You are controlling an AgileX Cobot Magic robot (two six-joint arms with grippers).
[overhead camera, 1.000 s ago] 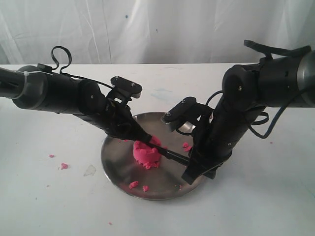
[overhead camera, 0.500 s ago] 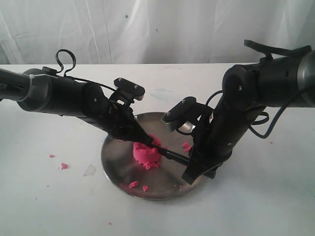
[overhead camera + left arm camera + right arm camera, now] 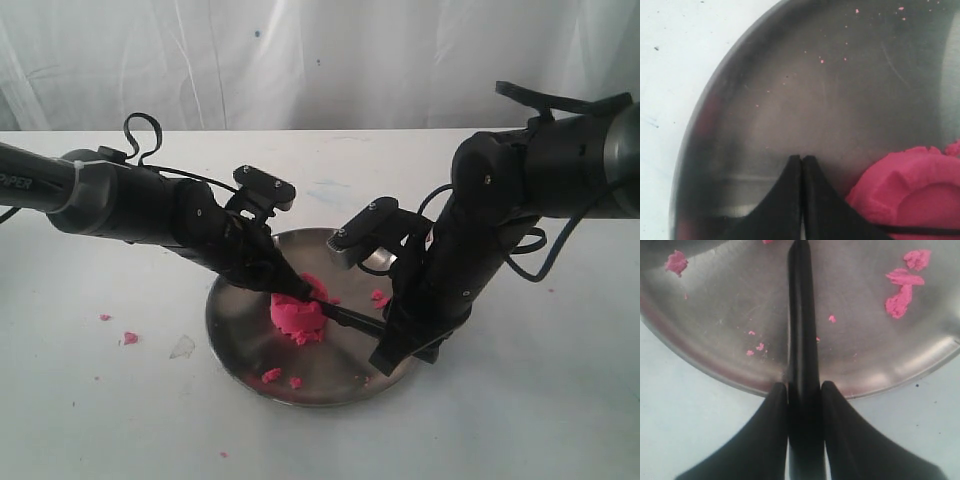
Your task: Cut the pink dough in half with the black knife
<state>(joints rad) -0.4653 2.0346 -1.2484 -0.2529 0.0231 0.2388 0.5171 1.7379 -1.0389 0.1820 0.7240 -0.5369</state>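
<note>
On the plate: everything the task needs sits here, both arms converging over it from opposite sides.
Plate (image 3: 240, 340): round steel dish on the white table (image 3: 90, 420); it contains the mess, though crumbs (image 3: 130, 338) have escaped onto the table to the left.
Dough (image 3: 297, 314): one bright pink lump near the plate's middle, squat with a dented top in the left wrist view (image 3: 912, 192). It appears still in one piece, so the cut is judged unfinished.
Knife (image 3: 350, 318): slim and black, lying low across the plate from the right rim toward the dough, its tip end at or in the lump. The right wrist view shows it running straight out from the claw over the steel (image 3: 801, 320), a line suited to pressing down through the middle.
Right gripper (image 3: 392, 352): clamped on the knife's handle end at the plate's right rim, fingers (image 3: 771, 440) pressed on either side. Holding far back keeps the claw clear of the dough.
Left gripper (image 3: 296, 289): fingers (image 3: 790, 200) pressed together on the knife's thin tip end, tips down over the dough's back right part. Likely a brace so the blade stays steady over the lump; actual contact with the dough cannot be told.
Scraps (image 3: 902, 287): small pink bits on the plate, apart from the lump.
Risk, as a judgement: soft crumbly dough may tear or drag rather than part cleanly.
</note>
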